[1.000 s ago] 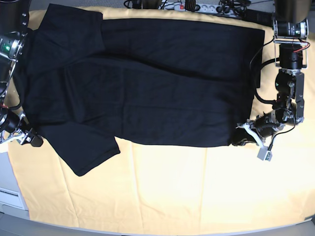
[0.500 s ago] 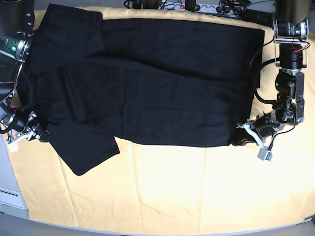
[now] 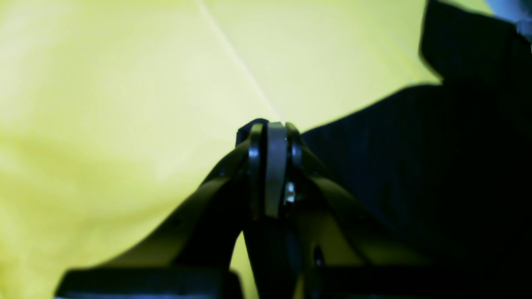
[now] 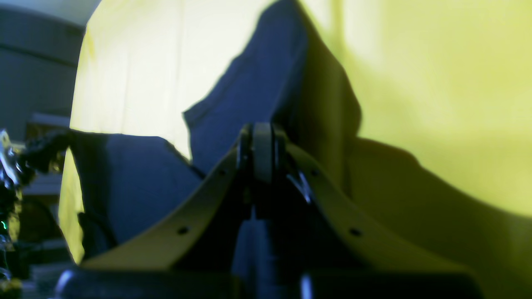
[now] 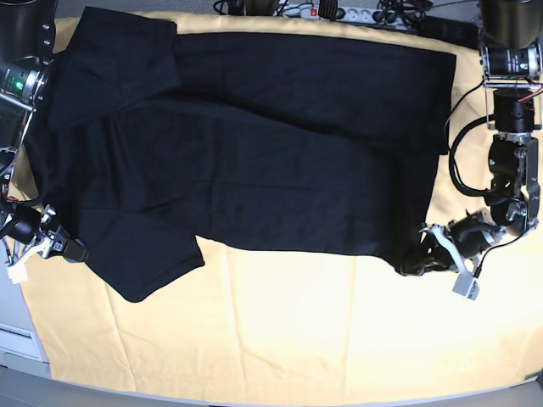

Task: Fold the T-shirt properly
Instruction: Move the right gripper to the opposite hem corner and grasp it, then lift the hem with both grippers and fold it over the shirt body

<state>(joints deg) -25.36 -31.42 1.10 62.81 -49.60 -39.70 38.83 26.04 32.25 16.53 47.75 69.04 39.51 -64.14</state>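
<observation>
Two sets of fingers, both pinched tight. The left gripper [image 5: 410,264] is closed on the bottom hem corner of the T-shirt [image 5: 254,144], its fingers [image 3: 269,166] pressed together right at the black edge. The right gripper [image 5: 78,253] is clamped at the sleeve edge. One T-shirt, spread flat across the far half of one yellow cloth [image 5: 297,331]. The near half of that cloth lies bare, wide room there.

shut right hand [image 4: 262,143] gripping t-shirt [image 4: 253,91]
</observation>
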